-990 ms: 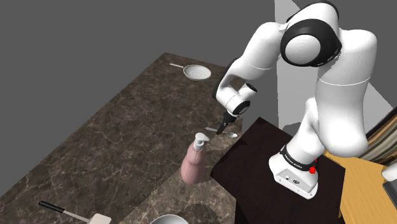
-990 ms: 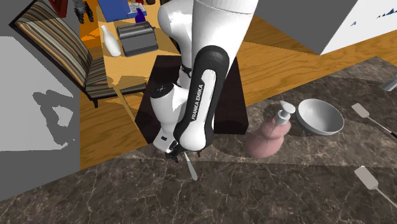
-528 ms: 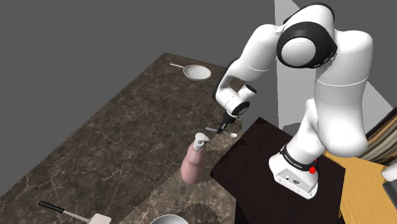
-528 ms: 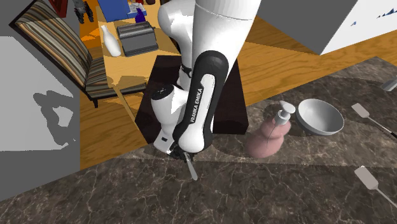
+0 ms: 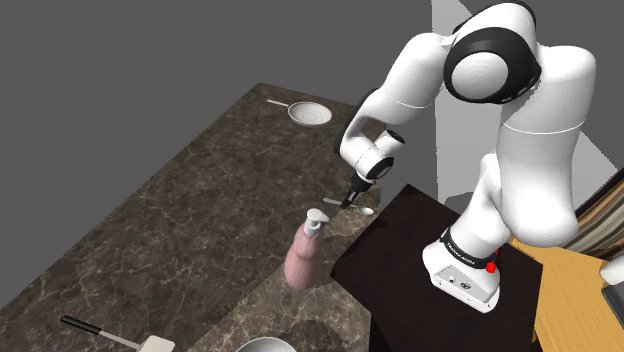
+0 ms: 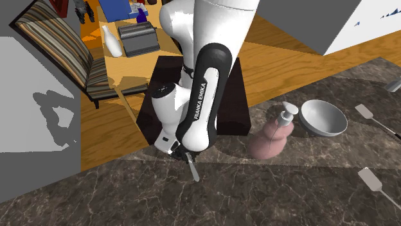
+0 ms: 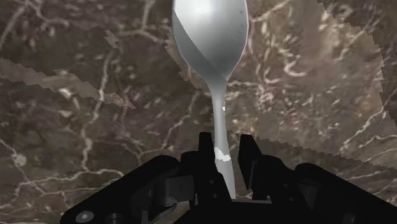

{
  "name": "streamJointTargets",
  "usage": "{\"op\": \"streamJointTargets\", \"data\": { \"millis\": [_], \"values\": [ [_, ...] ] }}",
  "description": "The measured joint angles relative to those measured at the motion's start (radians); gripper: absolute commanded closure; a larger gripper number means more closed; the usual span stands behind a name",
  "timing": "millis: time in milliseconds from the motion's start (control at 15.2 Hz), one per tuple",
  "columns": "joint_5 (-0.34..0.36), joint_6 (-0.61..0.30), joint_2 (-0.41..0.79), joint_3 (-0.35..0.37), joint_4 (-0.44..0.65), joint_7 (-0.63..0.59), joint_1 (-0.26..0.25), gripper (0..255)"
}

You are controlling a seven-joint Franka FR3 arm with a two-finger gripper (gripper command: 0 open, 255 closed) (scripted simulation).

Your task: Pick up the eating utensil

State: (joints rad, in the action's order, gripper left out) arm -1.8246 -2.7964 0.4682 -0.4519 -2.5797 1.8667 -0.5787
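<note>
**No grip yet, no lift yet**

Barely anything moved this last second: the elbow shuffled a bit and my black hand point(image 5: 351, 196) stayed low. It's partly open around the handle of the glossy grey spoon point(image 7: 210, 38), which lies on the dark marbled surface point(image 5: 200, 220) beside the dark box stand point(image 5: 400, 270). So I reckon the grip's not done and closing on the handle is next. The pink pump bottle point(image 5: 306, 255) stands near but apart, so going straight up should miss it.
</note>
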Motion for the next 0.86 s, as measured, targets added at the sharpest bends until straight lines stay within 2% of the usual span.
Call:
{"op": "streamJointTargets", "data": {
  "millis": [330,858],
  "values": [
    [0.124,-0.037,-0.098,-0.016,-0.050,-0.101,-0.008,255],
    [0.403,-0.096,-0.270,-0.061,-0.140,-0.345,-0.041,255]
  ]
}}
